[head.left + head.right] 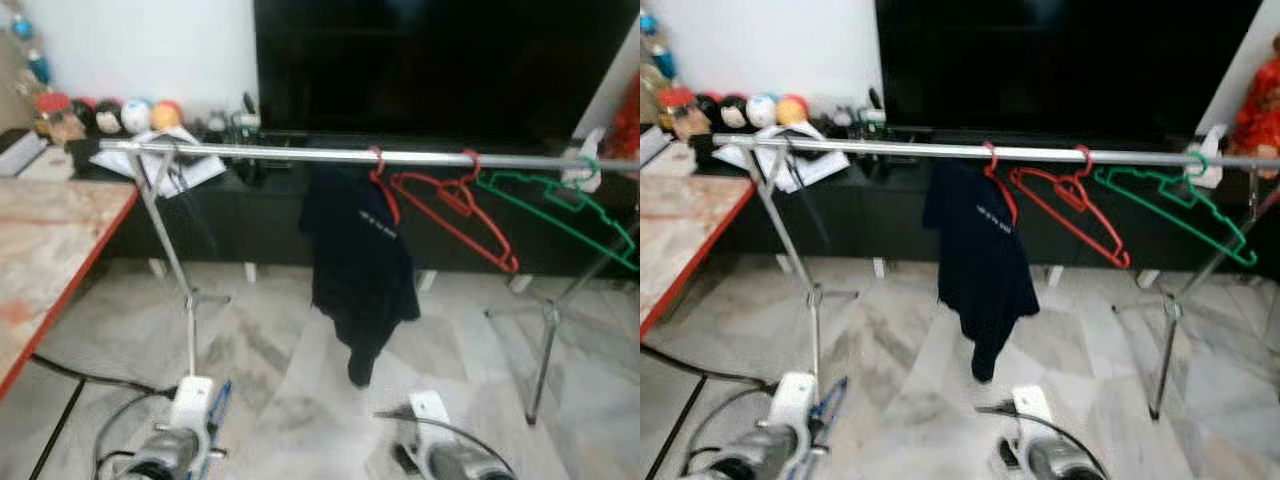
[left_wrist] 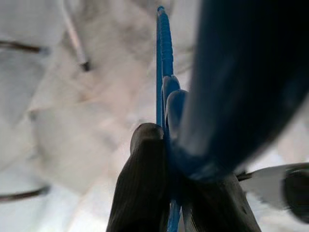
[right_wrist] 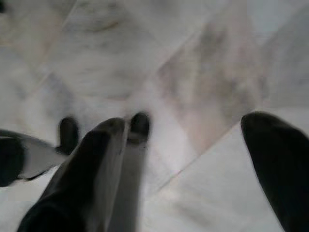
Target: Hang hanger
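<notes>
A silver clothes rail (image 1: 300,153) runs across the view at chest height. From it hang a red hanger carrying a dark garment (image 1: 360,250), a bare red hanger (image 1: 455,205) and a green hanger (image 1: 560,200) towards the right end. My left arm (image 1: 175,445) is low over the floor, with a strip of the blue hanger (image 1: 218,405) beside it. In the left wrist view my left gripper (image 2: 169,159) is shut on the blue hanger (image 2: 164,58). My right gripper (image 3: 188,140) is open over the marble floor, holding nothing.
A table with a red edge (image 1: 50,250) stands at the left. Behind the rail are a dark TV (image 1: 430,60) and a low black cabinet (image 1: 240,220). The rack's legs (image 1: 545,340) stand on the floor. Black cables (image 1: 70,375) lie at the lower left.
</notes>
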Robot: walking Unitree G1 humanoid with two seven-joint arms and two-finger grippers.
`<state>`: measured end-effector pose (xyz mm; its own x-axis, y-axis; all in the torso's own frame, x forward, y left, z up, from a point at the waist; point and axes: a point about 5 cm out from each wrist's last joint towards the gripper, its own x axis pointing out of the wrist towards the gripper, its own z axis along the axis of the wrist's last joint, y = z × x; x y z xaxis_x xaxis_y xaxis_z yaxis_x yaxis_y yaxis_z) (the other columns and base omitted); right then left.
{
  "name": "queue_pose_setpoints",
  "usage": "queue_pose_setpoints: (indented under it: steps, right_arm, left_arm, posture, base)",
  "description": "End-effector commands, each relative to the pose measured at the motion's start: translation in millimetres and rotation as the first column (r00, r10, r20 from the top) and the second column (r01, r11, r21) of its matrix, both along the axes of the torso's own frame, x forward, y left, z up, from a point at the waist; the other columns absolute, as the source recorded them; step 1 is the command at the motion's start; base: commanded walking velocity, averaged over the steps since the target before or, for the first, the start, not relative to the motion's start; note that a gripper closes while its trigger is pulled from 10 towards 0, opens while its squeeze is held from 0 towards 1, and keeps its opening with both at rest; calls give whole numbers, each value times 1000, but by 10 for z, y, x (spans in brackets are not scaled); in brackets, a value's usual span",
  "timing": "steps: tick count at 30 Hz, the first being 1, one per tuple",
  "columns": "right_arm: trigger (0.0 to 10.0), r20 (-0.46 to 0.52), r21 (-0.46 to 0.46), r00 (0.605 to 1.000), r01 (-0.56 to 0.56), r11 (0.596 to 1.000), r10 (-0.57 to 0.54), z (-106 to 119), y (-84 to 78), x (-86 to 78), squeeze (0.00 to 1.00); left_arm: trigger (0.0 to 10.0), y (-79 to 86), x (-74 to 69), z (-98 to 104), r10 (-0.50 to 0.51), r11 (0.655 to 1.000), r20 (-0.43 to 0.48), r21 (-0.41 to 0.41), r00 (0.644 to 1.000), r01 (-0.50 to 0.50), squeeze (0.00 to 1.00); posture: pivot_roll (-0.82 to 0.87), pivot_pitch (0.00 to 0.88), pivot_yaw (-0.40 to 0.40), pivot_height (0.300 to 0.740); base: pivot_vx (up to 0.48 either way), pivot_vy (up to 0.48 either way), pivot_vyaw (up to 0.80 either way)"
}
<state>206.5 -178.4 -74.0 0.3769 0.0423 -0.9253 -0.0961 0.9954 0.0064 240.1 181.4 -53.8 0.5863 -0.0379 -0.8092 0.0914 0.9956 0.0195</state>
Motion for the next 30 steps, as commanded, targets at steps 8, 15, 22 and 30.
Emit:
queue_pose_setpoints:
  steps: [8,15,22,30]
  right_arm:
    - [10000,33,42,999,1,999,-3,40,108,89,0]
    - [10000,33,45,999,-3,999,1,44,115,95,0]
    - [10000,28,48,1000,-13,999,11,45,118,96,0]
    - [10000,26,46,999,-20,999,19,52,106,104,0]
  left_arm:
    - [10000,133,14,28,-4,999,-1,42,1000,4,0]
    - [10000,141,20,33,-11,999,-1,46,1000,11,0]
    - [10000,141,25,37,-16,999,-1,46,1000,16,0]
    - [10000,132,42,47,-36,998,3,61,999,35,0]
  posture:
    - [-12,0,-49,740]
    - [-13,0,-47,740]
    - [-11,0,-48,740]
    - [-10,0,-53,740]
  base:
    - [441,0,0]
    - [444,0,0]
    - [427,0,0]
    - [296,0,0]
